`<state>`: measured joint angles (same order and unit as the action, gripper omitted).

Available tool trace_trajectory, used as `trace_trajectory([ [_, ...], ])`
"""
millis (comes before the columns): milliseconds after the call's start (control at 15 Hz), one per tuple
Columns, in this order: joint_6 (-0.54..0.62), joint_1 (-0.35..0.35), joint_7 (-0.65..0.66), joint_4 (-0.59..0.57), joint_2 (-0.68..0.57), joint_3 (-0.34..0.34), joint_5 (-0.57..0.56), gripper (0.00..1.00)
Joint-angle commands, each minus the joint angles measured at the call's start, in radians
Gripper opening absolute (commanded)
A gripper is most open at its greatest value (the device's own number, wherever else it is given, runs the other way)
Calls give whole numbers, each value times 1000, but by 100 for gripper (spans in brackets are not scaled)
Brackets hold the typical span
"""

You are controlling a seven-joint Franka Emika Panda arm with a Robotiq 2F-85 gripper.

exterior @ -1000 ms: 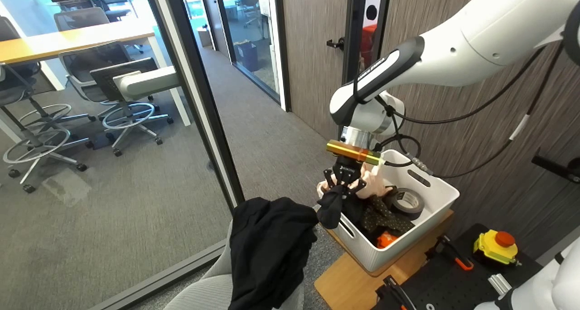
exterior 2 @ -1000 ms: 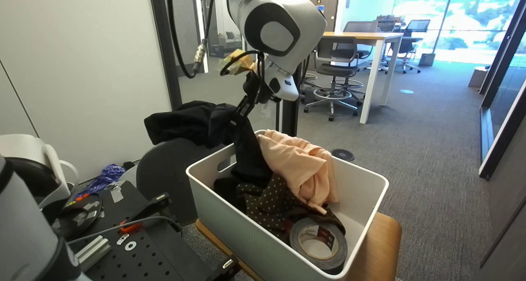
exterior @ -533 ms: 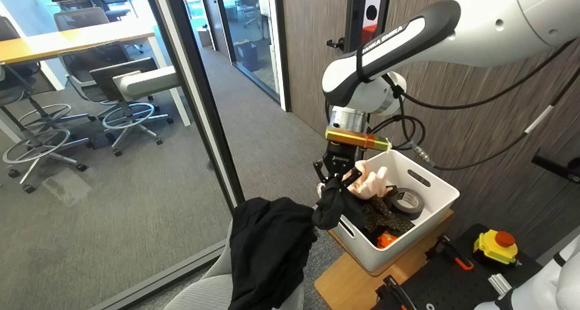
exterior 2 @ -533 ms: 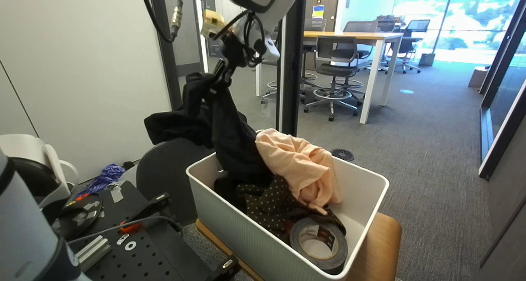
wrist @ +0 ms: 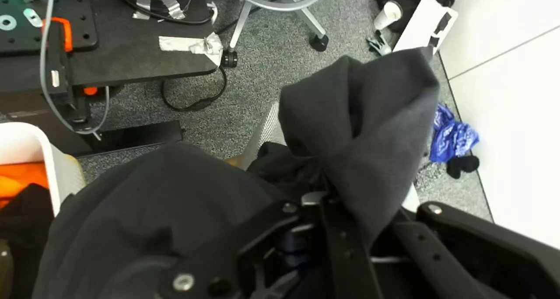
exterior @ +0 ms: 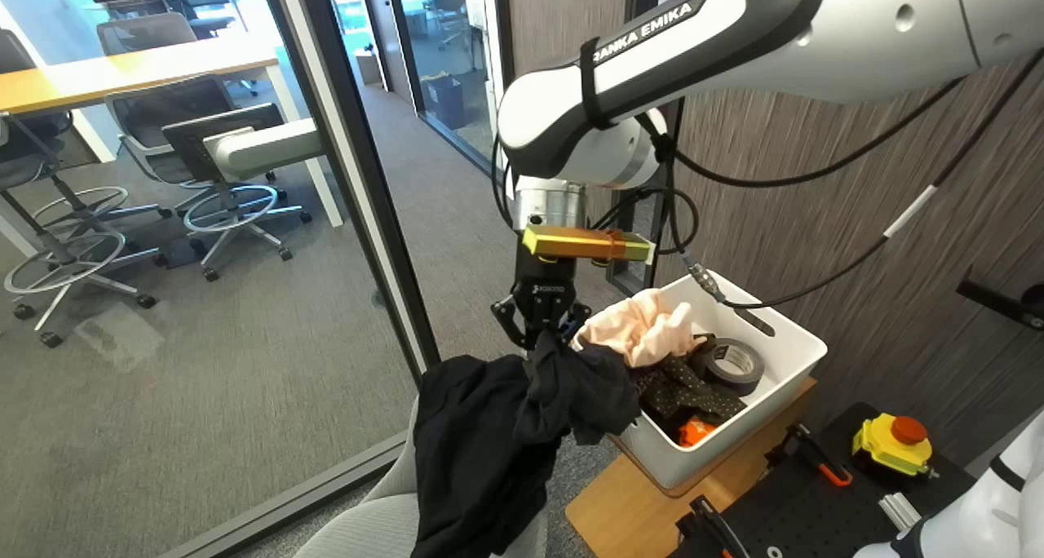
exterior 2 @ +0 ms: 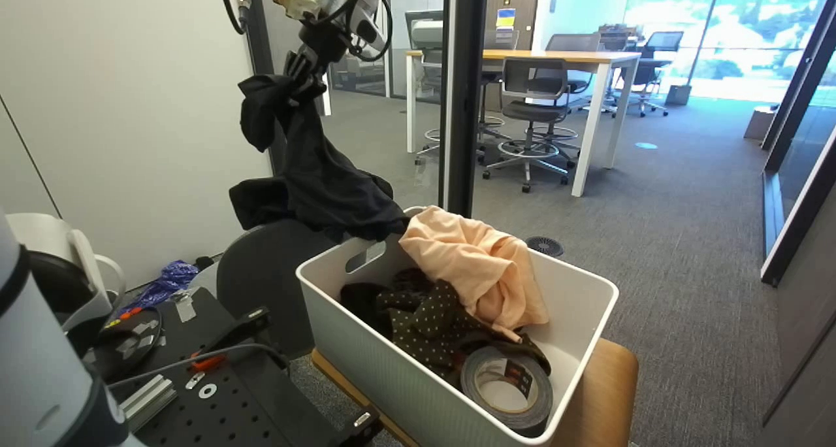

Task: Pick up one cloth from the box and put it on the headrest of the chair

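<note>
My gripper (exterior: pixel 542 338) is shut on a dark cloth (exterior: pixel 579 391) and holds it up beside the chair. It also shows in an exterior view (exterior 2: pixel 304 94) and the wrist view (wrist: pixel 365 220). A fold of the cloth (wrist: pixel 363 111) sticks out past the fingers; the rest (exterior 2: pixel 320 166) hangs toward the rim of the white box (exterior 2: pixel 353 362). Whether it touches the rim is unclear. Another black cloth (exterior: pixel 473 452) drapes over the backrest of the grey chair (exterior: pixel 367 529), partly behind the held cloth. A peach cloth (exterior 2: pixel 477 264) and a dotted cloth (exterior 2: pixel 424 323) lie in the box.
A tape roll (exterior 2: pixel 473 395) and an orange item (exterior: pixel 695 431) are in the box. The box stands on a wooden surface (exterior: pixel 603 509). A black tool board (exterior 2: pixel 215 414) and a yellow emergency stop (exterior: pixel 893 444) are beside it. A glass partition frame (exterior: pixel 351 158) stands behind the chair.
My gripper has moved up and from over the box toward the chair. The dark cloth has been drawn up out of the box. The peach cloth has shifted slightly.
</note>
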<state>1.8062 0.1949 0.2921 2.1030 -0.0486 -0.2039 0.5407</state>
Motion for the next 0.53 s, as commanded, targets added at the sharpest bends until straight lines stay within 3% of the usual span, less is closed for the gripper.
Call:
trace_trajectory([
  [0, -91, 26, -91, -168, -115, -21, -65, 2],
  [467, -259, 63, -225, -491, -416, -36, -196, 2],
])
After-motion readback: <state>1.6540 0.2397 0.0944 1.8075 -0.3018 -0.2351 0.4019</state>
